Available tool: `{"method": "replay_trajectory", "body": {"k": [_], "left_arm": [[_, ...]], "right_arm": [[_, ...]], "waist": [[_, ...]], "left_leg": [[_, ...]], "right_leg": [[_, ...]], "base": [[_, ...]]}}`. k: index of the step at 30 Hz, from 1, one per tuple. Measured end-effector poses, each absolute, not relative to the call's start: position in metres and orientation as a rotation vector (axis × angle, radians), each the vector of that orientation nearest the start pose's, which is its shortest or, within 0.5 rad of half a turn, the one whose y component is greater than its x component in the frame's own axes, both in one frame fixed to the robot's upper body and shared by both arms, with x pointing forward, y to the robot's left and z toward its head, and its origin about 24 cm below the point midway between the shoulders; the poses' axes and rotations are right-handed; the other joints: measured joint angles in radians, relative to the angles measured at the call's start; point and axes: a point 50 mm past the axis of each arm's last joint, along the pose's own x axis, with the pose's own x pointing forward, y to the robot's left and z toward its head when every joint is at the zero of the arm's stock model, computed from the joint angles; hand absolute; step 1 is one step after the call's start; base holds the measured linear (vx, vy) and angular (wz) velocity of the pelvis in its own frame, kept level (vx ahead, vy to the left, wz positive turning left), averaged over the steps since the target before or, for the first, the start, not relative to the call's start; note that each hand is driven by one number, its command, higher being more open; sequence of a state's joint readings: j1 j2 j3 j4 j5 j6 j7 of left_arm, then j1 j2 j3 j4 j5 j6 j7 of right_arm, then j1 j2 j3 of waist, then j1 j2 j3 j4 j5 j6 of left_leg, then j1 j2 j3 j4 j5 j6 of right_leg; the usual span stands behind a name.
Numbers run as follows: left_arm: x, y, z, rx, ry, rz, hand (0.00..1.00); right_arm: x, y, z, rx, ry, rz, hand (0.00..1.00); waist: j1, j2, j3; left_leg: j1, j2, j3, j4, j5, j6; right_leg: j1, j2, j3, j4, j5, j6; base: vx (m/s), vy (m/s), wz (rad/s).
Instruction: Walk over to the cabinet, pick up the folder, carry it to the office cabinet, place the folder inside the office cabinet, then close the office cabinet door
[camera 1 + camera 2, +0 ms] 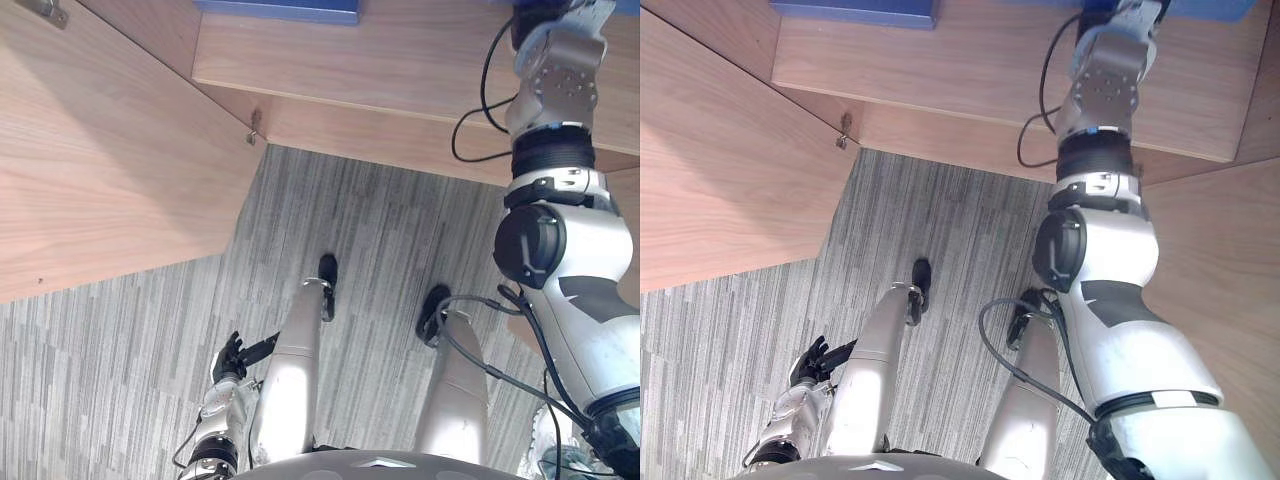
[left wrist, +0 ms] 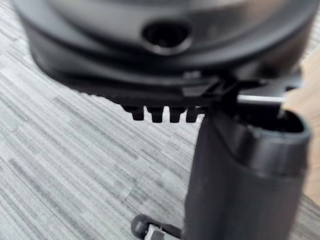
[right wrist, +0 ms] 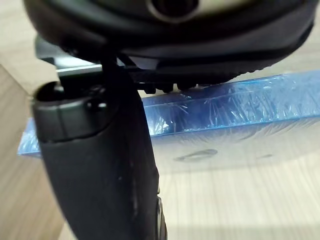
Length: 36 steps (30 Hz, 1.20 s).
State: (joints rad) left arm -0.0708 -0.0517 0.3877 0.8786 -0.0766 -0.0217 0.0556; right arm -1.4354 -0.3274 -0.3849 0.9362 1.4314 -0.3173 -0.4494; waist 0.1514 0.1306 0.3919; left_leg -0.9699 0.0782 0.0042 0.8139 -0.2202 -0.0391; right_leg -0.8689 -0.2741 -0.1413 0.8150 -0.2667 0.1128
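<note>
Two blue folders (image 3: 225,107), one just past right hand (image 3: 100,165), maybe touching.

Both eye views look steeply down from in front of the cabinet shelf (image 1: 400,70), sharing it, its open door (image 1: 100,150) and the floor (image 1: 380,230) below. The right wrist view, close behind the right robot hand (image 3: 100,150), faces one folder (image 3: 240,105) on that shelf; the left wrist view faces floor below it.
</note>
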Motion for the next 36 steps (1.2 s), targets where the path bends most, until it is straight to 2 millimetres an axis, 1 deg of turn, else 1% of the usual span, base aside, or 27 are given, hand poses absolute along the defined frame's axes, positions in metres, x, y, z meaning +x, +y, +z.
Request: {"method": "replay_trajectory", "body": {"k": [1,5,7,11,15,17,20,21,23,25,26,27,28,30,31,36], "left_arm": [[0.175,0.189,-0.127,-0.263,0.792,0.399,1.00],[0.175,0.190,-0.127,-0.242,0.798,0.392,1.00],[0.175,0.190,-0.128,-0.238,0.801,0.390,1.00],[0.175,0.190,-0.128,-0.226,0.807,0.401,1.00],[0.174,0.191,-0.128,-0.221,0.809,0.401,1.00],[0.175,0.191,-0.128,-0.220,0.810,0.398,1.00],[0.175,0.191,-0.128,-0.219,0.812,0.398,1.00],[0.175,0.191,-0.129,-0.219,0.814,0.397,1.00],[0.174,0.192,-0.129,-0.219,0.818,0.397,1.00],[0.172,0.197,-0.130,-0.207,0.823,0.386,1.00],[0.172,0.198,-0.130,-0.203,0.823,0.377,1.00],[0.172,0.199,-0.130,-0.202,0.823,0.367,1.00],[0.171,0.200,-0.130,-0.201,0.825,0.363,1.00],[0.171,0.200,-0.130,-0.203,0.826,0.355,1.00],[0.171,0.200,-0.130,-0.204,0.826,0.352,1.00],[0.170,0.202,-0.130,-0.209,0.825,0.350,1.00]], "right_arm": [[0.407,-0.217,0.318,1.680,-0.392,-0.299,1.00],[0.409,-0.210,0.314,1.713,-0.369,-0.295,1.00],[0.410,-0.208,0.312,1.721,-0.368,-0.303,1.00],[0.412,-0.207,0.298,1.731,-0.343,-0.324,1.00],[0.413,-0.204,0.287,1.749,-0.328,-0.329,1.00],[0.414,-0.204,0.284,1.761,-0.325,-0.322,1.00],[0.415,-0.202,0.282,1.731,-0.321,-0.306,1.00],[0.416,-0.200,0.281,1.688,-0.305,-0.288,1.00],[0.420,-0.196,0.280,1.490,-0.272,-0.260,1.00],[0.424,-0.190,0.279,1.115,-0.227,-0.196,1.00],[0.424,-0.190,0.279,1.018,-0.219,-0.177,1.00],[0.425,-0.192,0.276,0.878,-0.193,-0.160,1.00],[0.426,-0.193,0.271,0.784,-0.169,-0.146,1.00],[0.426,-0.198,0.268,0.701,-0.162,-0.125,1.00],[0.426,-0.198,0.267,0.692,-0.162,-0.118,1.00],[0.426,-0.201,0.263,0.715,-0.165,-0.096,1.00]], "waist": [[-0.007,-0.001,0.001],[-0.018,-0.001,0.001],[-0.017,-0.001,0.001],[-0.015,-0.003,0.000],[-0.017,-0.005,-0.001],[-0.017,-0.005,-0.001],[-0.019,-0.007,-0.002],[-0.023,-0.007,-0.002],[-0.031,-0.009,-0.003],[-0.048,-0.016,-0.007],[-0.051,-0.018,-0.008],[-0.054,-0.022,-0.010],[-0.058,-0.026,-0.011],[-0.058,-0.026,-0.012],[-0.058,-0.026,-0.012],[-0.051,-0.026,-0.012]], "left_leg": [[0.000,0.000,0.000,-0.001,0.000,0.000],[0.005,0.000,0.006,-0.017,0.008,0.003],[0.014,0.000,0.011,-0.028,0.013,0.004],[0.041,-0.001,0.018,-0.062,0.026,0.003],[0.043,0.001,0.019,-0.071,0.030,0.002],[0.043,0.002,0.020,-0.074,0.031,0.003],[0.045,0.002,0.025,-0.077,0.032,0.005],[0.049,0.003,0.027,-0.083,0.035,0.007],[0.054,0.006,0.029,-0.089,0.039,0.009],[0.054,0.006,0.031,-0.092,0.042,0.011],[0.054,0.006,0.032,-0.092,0.043,0.011],[0.055,0.006,0.032,-0.093,0.044,0.010],[0.055,0.006,0.032,-0.095,0.047,0.010],[0.055,0.007,0.031,-0.096,0.050,0.008],[0.055,0.007,0.032,-0.096,0.050,0.008],[0.055,0.013,0.032,-0.095,0.052,0.006]], "right_leg": [[0.000,-0.001,0.001,0.001,0.000,0.000],[0.006,-0.002,0.003,-0.015,0.006,-0.002],[0.011,-0.002,0.004,-0.023,0.010,-0.002],[0.032,-0.002,0.006,-0.051,0.023,-0.004],[0.033,-0.001,0.004,-0.060,0.026,-0.005],[0.034,0.001,0.004,-0.069,0.033,-0.006],[0.037,0.001,0.007,-0.077,0.040,-0.006],[0.041,0.005,0.007,-0.088,0.047,-0.006],[0.049,0.013,0.009,-0.104,0.057,-0.004],[0.050,0.014,0.010,-0.110,0.062,-0.004],[0.050,0.014,0.011,-0.110,0.063,-0.004],[0.050,0.015,0.011,-0.110,0.063,-0.005],[0.050,0.015,0.011,-0.109,0.064,-0.006],[0.049,0.016,0.010,-0.107,0.064,-0.006],[0.048,0.016,0.010,-0.105,0.064,-0.006],[0.045,0.021,0.011,-0.101,0.063,-0.008]], "base": [[0.00,-0.043,0.00],[-0.01,-0.019,-0.01],[0.00,0.000,0.00],[0.00,-0.027,-0.02],[0.02,-0.034,-0.01],[0.03,-0.026,-0.03],[0.01,-0.008,-0.03],[0.00,-0.017,-0.07],[0.00,-0.017,-0.08],[0.00,-0.006,-0.02],[0.00,0.000,0.00],[-0.02,-0.035,-0.01],[-0.02,-0.039,0.00],[-0.01,-0.022,0.01],[-0.01,-0.039,0.01],[0.00,-0.031,-0.01]]}}
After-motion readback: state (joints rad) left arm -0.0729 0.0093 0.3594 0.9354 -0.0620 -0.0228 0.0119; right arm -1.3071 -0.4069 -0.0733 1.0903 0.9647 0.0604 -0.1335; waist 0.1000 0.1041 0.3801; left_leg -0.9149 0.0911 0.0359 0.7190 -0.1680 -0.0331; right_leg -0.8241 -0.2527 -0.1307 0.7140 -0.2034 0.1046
